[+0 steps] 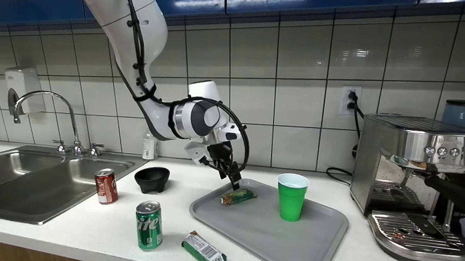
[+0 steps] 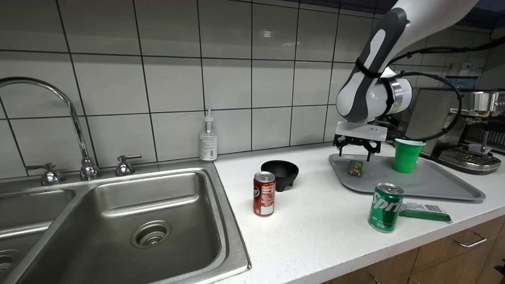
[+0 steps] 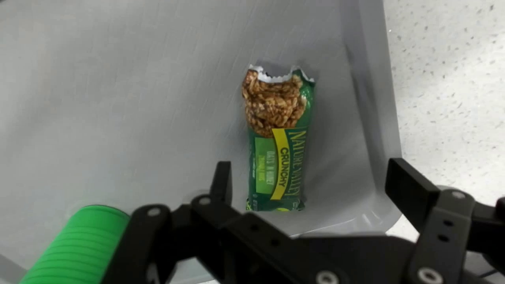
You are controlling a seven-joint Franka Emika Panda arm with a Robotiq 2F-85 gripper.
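Wrist view: a green foil-wrapped granola bar (image 3: 278, 142), printed face up, lies flat on a grey rectangular plastic tray (image 3: 138, 98), near a corner. Its long axis runs almost straight up and down the view; the serrated end with the oat picture points to the top, the opposite end toward the black two-fingered gripper (image 3: 311, 181). The fingers stand wide apart, on either side of the bar's lower half, with gaps to the wrapper. A ribbed green plastic cup (image 3: 79, 248) fills the lower left corner, partly masked by the gripper.

In an exterior view, the bar slants across the tray's left part, close to the fingertips. The cup stands upright to its right, white lining showing, contents hidden. On the white speckled countertop (image 1: 81, 226) are a white-and-green barcoded packet (image 1: 204, 252), an upright green Sprite can (image 1: 149, 226), an upright red soda can (image 1: 106, 186) and a black footed bowl (image 1: 151, 179). A silver metal espresso machine (image 1: 408, 141) stands right of the tray.

In an exterior view, the bar appears nearly end-on below the parted fingers. The Sprite can covers part of the packet; the red can overlaps the bowl. A translucent pump bottle (image 2: 208, 142) stands behind a double-basin stainless-steel sink (image 2: 228, 228).
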